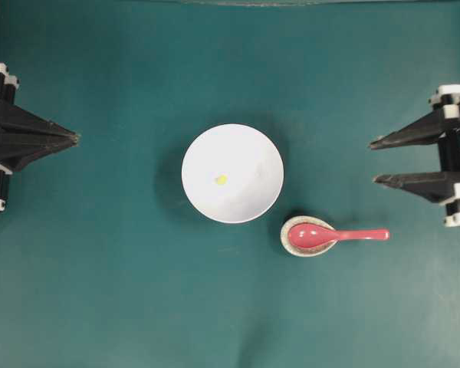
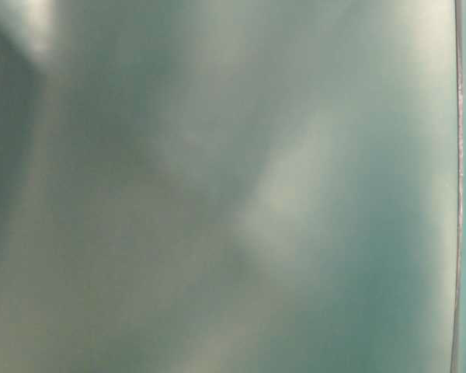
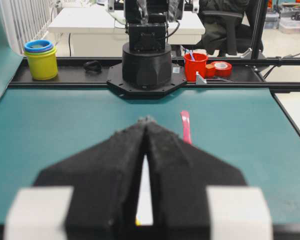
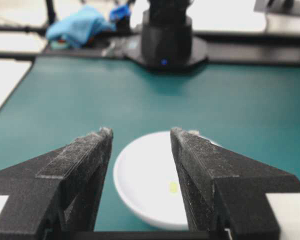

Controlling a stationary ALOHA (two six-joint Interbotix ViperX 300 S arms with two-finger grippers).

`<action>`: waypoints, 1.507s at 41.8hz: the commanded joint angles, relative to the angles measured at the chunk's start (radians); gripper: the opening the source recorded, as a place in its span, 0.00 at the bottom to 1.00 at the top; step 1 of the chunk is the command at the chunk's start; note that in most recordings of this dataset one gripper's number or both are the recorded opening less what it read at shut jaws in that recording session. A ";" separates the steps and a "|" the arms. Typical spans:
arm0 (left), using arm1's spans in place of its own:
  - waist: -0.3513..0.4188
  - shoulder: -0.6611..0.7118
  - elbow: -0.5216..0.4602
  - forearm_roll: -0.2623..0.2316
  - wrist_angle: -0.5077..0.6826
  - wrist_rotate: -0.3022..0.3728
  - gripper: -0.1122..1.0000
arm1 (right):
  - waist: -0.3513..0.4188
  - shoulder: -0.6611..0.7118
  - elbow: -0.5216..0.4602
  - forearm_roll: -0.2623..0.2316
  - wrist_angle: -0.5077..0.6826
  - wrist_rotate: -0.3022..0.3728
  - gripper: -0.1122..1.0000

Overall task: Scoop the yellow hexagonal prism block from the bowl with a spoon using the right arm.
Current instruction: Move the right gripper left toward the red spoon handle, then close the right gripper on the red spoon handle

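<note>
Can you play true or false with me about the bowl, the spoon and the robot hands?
1. The yellow block is lying inside the white bowl. True.
2. The pink spoon is in the white bowl. False: its scoop sits in a small speckled dish beside the bowl, handle sticking out toward the right hand.
3. The right hand is open and holds nothing. True.
4. The left hand is wide open. False: its fingers are pressed together to a point.
5. The right hand is touching the spoon. False: it is off at the table's edge, apart from the spoon.
</note>
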 commanded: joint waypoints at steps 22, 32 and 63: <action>0.000 0.009 -0.018 0.005 -0.008 0.009 0.10 | 0.144 0.420 0.167 0.150 -0.526 0.005 0.60; 0.000 0.002 -0.020 0.005 -0.011 0.012 0.10 | 0.290 0.652 0.204 0.282 -0.781 0.006 0.60; 0.000 0.008 -0.017 0.005 -0.005 0.011 0.10 | 0.491 1.017 0.175 0.472 -0.951 0.112 0.60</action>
